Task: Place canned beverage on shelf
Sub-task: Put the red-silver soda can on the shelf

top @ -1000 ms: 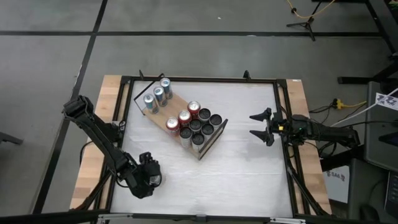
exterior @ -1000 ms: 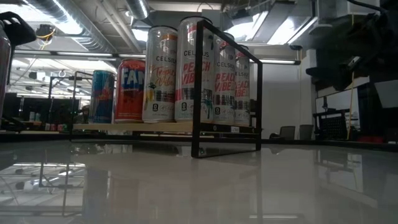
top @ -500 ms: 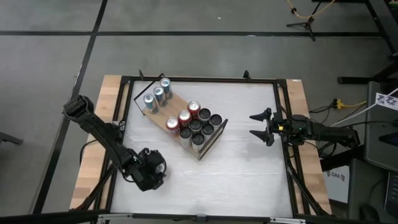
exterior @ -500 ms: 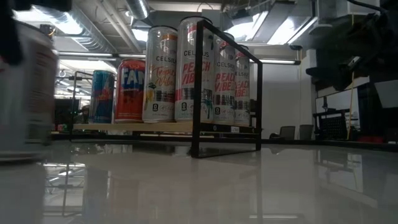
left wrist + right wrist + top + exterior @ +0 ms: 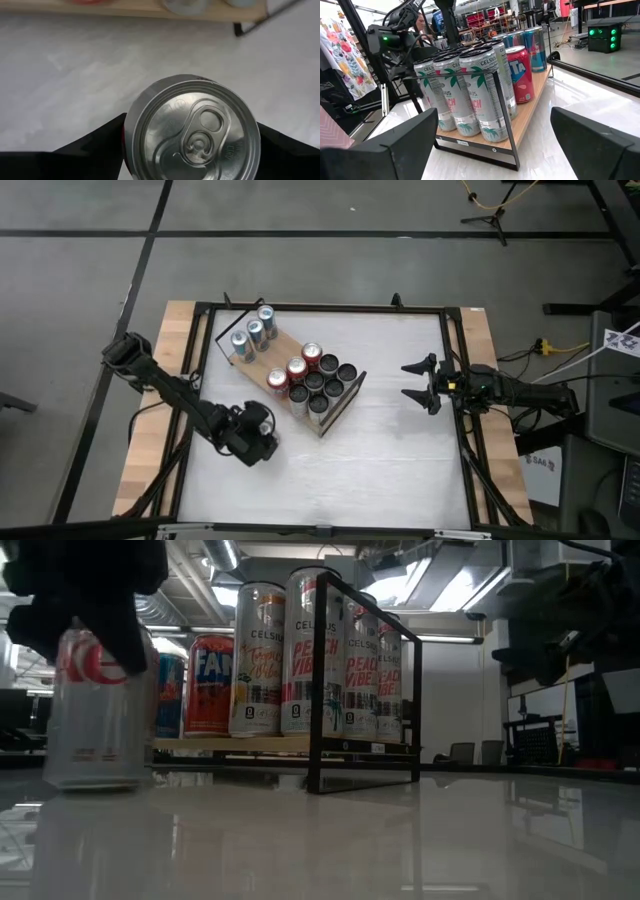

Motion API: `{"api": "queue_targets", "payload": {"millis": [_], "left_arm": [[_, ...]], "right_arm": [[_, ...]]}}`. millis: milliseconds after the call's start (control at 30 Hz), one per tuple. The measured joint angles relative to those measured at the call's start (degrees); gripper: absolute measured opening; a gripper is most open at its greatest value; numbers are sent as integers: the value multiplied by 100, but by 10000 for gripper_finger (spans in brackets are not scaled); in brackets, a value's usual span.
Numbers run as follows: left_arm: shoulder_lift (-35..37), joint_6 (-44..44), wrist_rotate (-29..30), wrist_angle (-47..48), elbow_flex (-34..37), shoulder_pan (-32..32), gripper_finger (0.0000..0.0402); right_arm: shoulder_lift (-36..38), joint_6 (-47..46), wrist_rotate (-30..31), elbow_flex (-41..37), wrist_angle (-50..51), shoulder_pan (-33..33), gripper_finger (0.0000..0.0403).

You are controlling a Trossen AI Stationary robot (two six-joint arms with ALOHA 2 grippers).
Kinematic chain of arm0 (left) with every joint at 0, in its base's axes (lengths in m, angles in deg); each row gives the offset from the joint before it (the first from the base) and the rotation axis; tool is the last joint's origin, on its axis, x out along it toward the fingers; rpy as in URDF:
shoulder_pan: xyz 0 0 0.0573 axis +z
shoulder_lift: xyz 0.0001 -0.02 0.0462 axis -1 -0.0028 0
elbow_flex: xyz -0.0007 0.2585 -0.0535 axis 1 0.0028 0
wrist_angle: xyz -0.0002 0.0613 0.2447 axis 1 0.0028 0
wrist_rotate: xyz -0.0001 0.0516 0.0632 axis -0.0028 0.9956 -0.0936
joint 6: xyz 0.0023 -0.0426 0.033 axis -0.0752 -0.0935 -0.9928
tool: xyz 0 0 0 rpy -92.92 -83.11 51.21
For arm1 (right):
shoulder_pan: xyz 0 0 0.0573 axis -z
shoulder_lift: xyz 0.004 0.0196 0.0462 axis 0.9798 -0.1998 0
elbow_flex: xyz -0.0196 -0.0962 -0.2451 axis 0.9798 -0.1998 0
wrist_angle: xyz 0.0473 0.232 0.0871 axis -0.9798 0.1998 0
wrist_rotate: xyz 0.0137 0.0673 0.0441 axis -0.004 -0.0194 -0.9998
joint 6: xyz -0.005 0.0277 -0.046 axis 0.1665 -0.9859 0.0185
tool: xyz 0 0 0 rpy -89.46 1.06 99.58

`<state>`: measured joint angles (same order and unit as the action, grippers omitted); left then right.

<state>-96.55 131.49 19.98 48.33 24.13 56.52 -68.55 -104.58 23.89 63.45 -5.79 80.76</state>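
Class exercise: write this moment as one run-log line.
left claw: shut on can, near shelf | right claw: open, waiting at table's right

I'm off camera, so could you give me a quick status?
Left gripper clamped on a can, just short of the shelf. Right gripper open, idle at table edge. Nothing blocking.

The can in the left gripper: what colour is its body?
The can is silver-white with red lettering, held by the left gripper; the low view shows it best.

White table [image 5: 400,470] carries wooden shelf [image 5: 290,350] on black wire frame, set askew. On shelf: three blue cans [image 5: 252,330] at far end, red cans [image 5: 296,367] midway, black-topped cans [image 5: 325,383] beside those.
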Motion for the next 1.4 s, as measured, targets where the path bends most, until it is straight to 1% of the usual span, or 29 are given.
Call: {"api": "queue_targets", "payload": {"millis": [133,267,400,700,1267,1400], "left_arm": [[9,695,-33,265,-11,102,299],[9,976,-35,255,-11,99,299],[9,934,-57,195,-11,93,304],[-4,885,-142,29,-4,89,334],[-6,883,-131,-49,2,89,338],[-8,602,-131,-67,4,89,338]], "right_arm": [[0,-1,0,0,0,0,381],[0,-1,0,0,0,0,381],[0,0,0,0,2,0,381],[0,-1,0,0,2,-2,381],[0,-1,0,0,2,-2,381],[0,-1,0,0,2,-2,381]]}}
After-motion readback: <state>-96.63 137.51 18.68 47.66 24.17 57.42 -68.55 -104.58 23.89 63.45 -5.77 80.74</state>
